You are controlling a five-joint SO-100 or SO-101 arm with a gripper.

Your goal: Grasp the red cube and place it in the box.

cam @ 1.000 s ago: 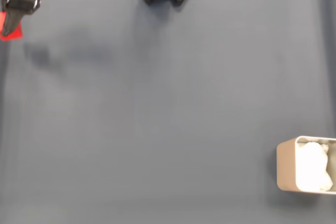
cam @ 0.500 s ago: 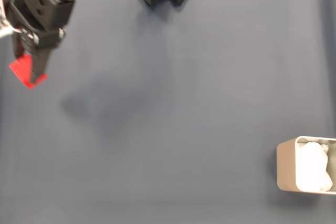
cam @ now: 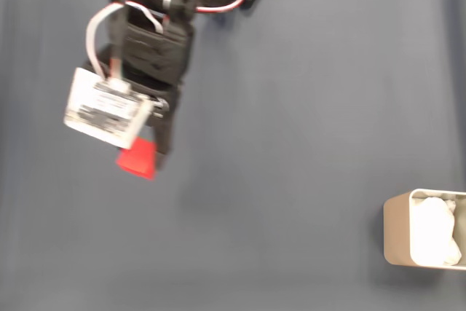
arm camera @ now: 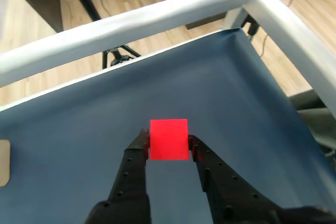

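I have the gripper [arm camera: 168, 141] clamped on the red cube [arm camera: 168, 139] (grasp done), held well apart from the box [cam: 397, 229], so carry and release remain.

My fixed view looks straight down on the dark blue cloth-covered table [cam: 306, 107]; my wrist view rides close behind the black two-finger gripper [arm camera: 168, 140], facing six o'clock across the same cloth.

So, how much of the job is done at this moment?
Done: the grasp. In the wrist view the gripper is shut on the red cube. In hand: the carry; the fixed view shows the cube at the left, far from the box at the lower right. Left: reach the box and release the cube inside.
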